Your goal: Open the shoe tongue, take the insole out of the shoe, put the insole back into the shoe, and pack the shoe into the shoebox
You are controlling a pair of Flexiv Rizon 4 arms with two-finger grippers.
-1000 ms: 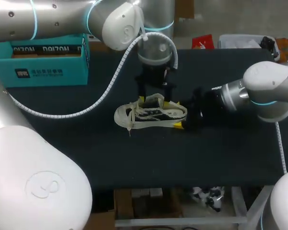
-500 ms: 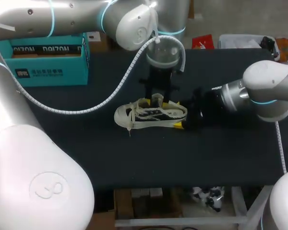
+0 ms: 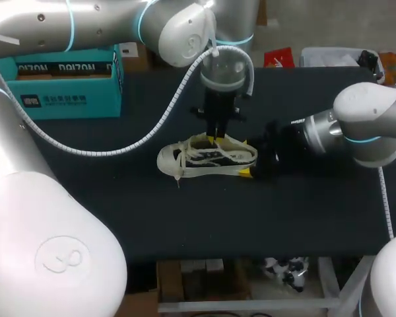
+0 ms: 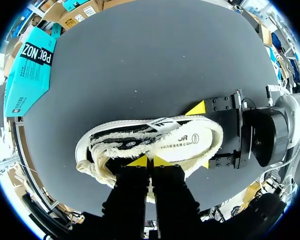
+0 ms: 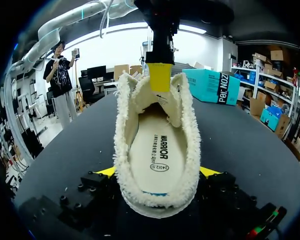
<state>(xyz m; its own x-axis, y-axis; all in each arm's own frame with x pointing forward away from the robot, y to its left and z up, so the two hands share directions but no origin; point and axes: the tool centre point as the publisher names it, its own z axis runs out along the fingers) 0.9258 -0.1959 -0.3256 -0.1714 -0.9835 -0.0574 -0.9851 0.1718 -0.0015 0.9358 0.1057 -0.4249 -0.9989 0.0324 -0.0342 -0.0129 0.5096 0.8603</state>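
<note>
A cream shoe (image 3: 208,158) with black side panels lies on the dark table (image 3: 185,218), toe to the left. My left gripper (image 3: 218,137) comes down from above, shut on the shoe tongue (image 5: 160,97) at the front of the opening; its tips (image 4: 150,161) are pressed together. The insole (image 5: 157,150) lies flat inside the shoe (image 4: 140,145). My right gripper (image 3: 244,158) holds the heel, one yellow tip on each side (image 5: 157,172). The teal shoebox (image 3: 66,79) stands at the back left, also seen in the wrist views (image 4: 27,75) (image 5: 210,85).
A white coiled cable (image 3: 152,125) from my left arm hangs over the table between the shoebox and the shoe. Bare dark table surface stretches in front of the shoe towards the front edge (image 3: 204,254).
My left gripper shifted slightly right and its fingers closed together onto the tongue. My right arm and the shoe have not moved.
</note>
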